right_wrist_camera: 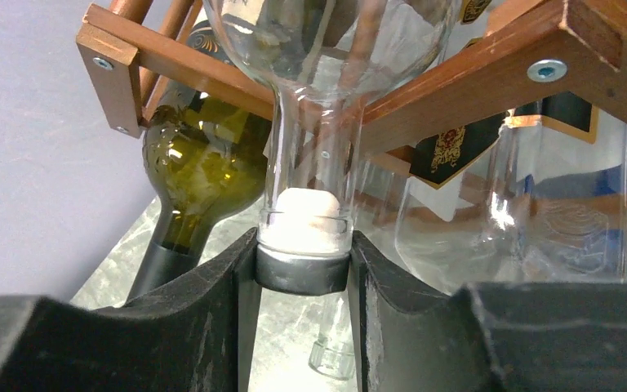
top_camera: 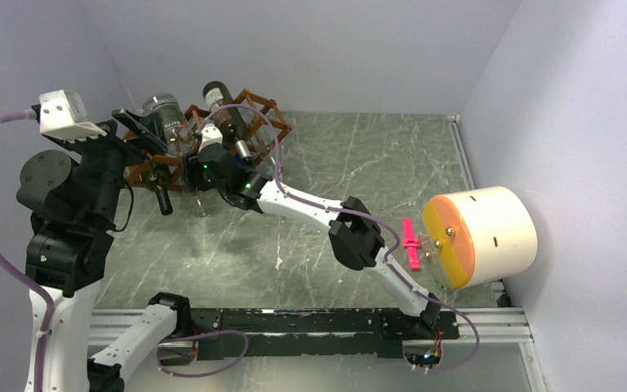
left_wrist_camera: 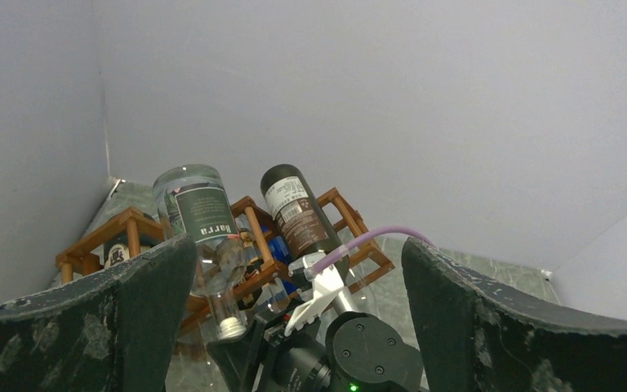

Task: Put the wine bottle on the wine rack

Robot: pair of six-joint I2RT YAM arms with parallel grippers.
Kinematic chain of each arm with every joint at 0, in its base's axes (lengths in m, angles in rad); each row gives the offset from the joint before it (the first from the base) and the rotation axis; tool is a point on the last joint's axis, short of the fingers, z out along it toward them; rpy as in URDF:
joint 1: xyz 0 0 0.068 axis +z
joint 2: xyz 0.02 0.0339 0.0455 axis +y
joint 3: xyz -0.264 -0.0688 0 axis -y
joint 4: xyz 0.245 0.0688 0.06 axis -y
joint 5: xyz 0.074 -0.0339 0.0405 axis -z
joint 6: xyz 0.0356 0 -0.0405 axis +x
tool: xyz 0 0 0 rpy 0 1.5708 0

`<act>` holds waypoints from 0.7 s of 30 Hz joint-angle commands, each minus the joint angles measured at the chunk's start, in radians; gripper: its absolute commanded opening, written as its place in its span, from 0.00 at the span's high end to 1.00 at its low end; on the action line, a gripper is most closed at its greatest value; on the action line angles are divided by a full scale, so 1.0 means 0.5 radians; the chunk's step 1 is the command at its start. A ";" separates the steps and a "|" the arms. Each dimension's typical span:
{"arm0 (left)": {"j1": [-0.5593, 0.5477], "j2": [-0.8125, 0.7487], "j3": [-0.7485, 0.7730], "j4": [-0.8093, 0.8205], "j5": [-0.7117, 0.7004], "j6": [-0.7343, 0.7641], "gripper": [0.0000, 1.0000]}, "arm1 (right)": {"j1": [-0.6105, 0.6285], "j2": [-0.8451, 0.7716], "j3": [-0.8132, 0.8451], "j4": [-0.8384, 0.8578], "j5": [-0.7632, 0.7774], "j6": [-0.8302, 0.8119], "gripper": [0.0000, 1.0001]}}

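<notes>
The reddish-brown wine rack (top_camera: pixel 255 110) stands at the far left by the back wall; it also shows in the left wrist view (left_wrist_camera: pixel 351 224) and the right wrist view (right_wrist_camera: pixel 171 65). A clear wine bottle with a dark label (top_camera: pixel 163 113) (left_wrist_camera: pixel 200 212) lies in a rack cell, neck pointing out. My right gripper (top_camera: pixel 198 157) (right_wrist_camera: pixel 304 273) is shut on its capped neck (right_wrist_camera: pixel 304 237). A dark bottle (top_camera: pixel 222 110) (left_wrist_camera: pixel 294 211) lies in the cell beside it. My left gripper (top_camera: pixel 133 132) (left_wrist_camera: pixel 298 253) is wide open and empty, raised just left of the rack.
A green bottle (right_wrist_camera: pixel 200 159) and another clear bottle (right_wrist_camera: pixel 490 237) lie in the lower cells. A cream cylinder with an orange face (top_camera: pixel 482 233) and a pink clamp (top_camera: pixel 411 243) stand at the right wall. Walls close in at the left, back and right.
</notes>
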 commanded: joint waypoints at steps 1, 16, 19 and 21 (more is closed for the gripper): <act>0.020 0.009 -0.022 0.001 0.016 0.028 0.01 | 0.004 -0.086 -0.034 0.142 0.028 -0.063 0.61; 0.020 0.006 -0.021 -0.011 0.012 0.041 0.01 | -0.001 0.011 0.150 0.049 0.050 -0.058 0.54; 0.020 0.006 -0.025 -0.011 0.012 0.042 0.01 | -0.001 -0.011 0.149 0.049 0.042 -0.065 0.69; 0.020 0.006 -0.028 -0.013 0.010 0.043 0.01 | -0.002 -0.034 0.146 0.030 0.044 -0.068 0.77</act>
